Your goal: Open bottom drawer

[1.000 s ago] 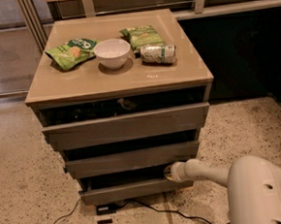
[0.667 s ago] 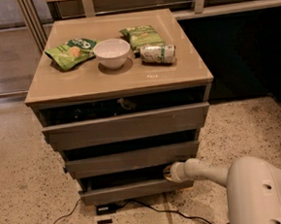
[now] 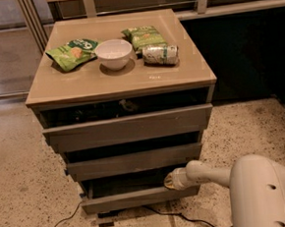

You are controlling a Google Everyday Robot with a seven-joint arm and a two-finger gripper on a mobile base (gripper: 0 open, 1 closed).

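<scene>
Here, the gripper (image 3: 169, 182) sits at the upper right edge of the bottom drawer (image 3: 134, 200); its grip cannot be told.

Can't make out the bottom drawer (image 3: 139, 198) interior, dark, just left of the gripper (image 3: 170, 181) at its upper right lip. Can't follow the arm (image 3: 211, 174) behind it past the edge.

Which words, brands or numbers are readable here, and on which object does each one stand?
No text can be read.
Left green bag: white print, too blurred.
Right green bag: print too blurred.
Can: label too blurred.
Gripper, at the bottom drawer top edge, right side: no marking seen.
</scene>
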